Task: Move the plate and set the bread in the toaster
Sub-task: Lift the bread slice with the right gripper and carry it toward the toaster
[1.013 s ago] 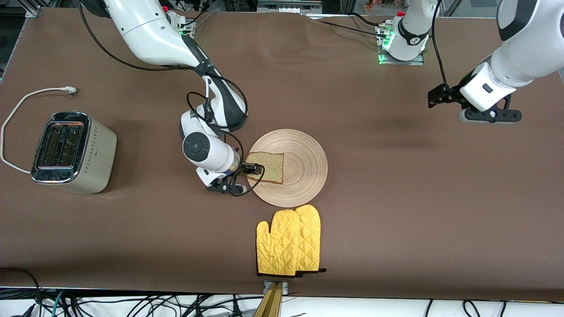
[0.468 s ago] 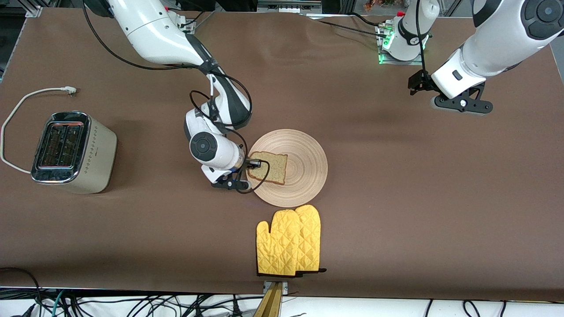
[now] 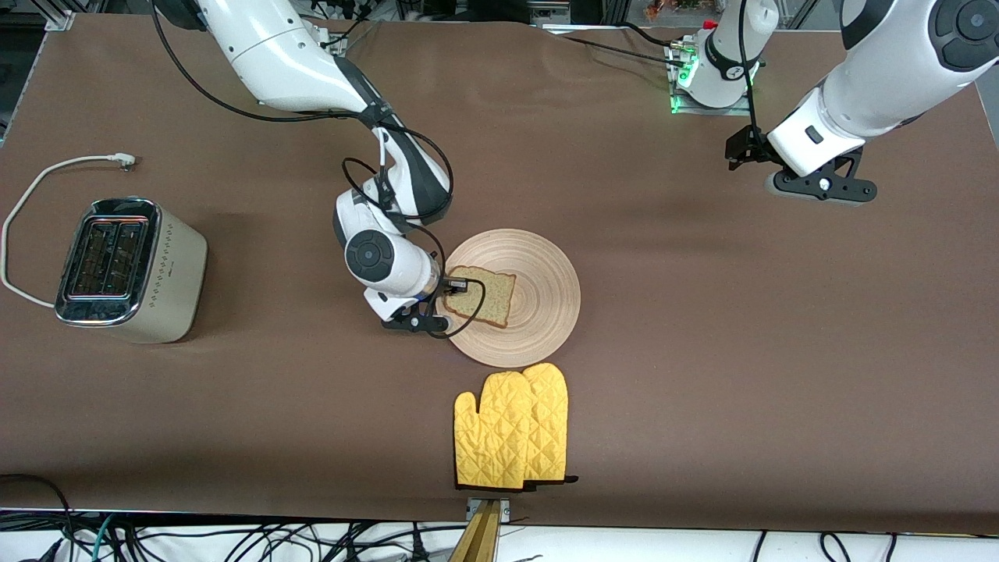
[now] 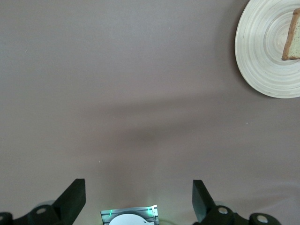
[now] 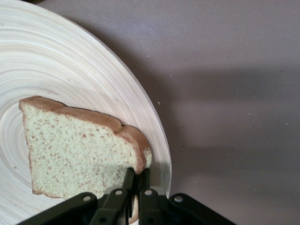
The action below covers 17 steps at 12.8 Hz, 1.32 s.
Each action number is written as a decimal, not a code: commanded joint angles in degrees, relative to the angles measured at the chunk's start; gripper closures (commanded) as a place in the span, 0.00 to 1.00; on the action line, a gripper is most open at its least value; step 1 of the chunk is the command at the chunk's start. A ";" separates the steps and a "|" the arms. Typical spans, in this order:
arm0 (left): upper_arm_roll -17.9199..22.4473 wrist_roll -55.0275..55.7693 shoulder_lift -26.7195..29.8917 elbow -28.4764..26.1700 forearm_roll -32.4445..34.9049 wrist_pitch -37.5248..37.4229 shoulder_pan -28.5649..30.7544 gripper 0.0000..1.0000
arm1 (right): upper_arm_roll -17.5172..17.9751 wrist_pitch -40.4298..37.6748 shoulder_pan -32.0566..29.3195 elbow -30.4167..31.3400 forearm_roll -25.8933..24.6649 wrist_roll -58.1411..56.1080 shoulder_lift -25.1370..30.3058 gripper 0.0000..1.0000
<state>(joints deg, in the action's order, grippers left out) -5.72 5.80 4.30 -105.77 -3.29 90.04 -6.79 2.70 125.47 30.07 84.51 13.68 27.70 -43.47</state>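
A tan bread (image 3: 484, 297) slice with a brown crust lies on the round beige plate (image 3: 538, 312) in the middle of the table. My right gripper (image 3: 453, 287) is shut on the bread's crust edge (image 5: 140, 159) at the plate's rim on the toaster's side; the plate (image 5: 70, 75) fills much of the right wrist view. The cream toaster (image 3: 129, 269) with a chrome top stands at the right arm's end. My left gripper (image 4: 138, 199) hangs open over bare table near its own base, with the plate (image 4: 267, 51) and bread (image 4: 291, 35) at the edge of its view.
A pair of yellow oven mitts (image 3: 511, 428) lies nearer the front camera than the plate. The toaster's white cord (image 3: 47, 176) loops on the table beside it. The brown table top (image 3: 741, 351) spreads wide toward the left arm's end.
The right gripper closed on the bread's edge. The left arm swung in toward its base and then held almost still.
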 commanded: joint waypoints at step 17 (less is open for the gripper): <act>0.09 0.18 -1.75 2.77 -2.34 -0.47 0.38 0.00 | -3.49 -20.08 -1.77 -8.31 -0.67 -2.74 9.81 1.00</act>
<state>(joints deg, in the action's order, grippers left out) -5.45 5.80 3.15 -104.44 -4.33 90.04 -6.74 -0.36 107.96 28.48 76.08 13.55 25.96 -35.43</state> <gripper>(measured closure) 0.000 0.956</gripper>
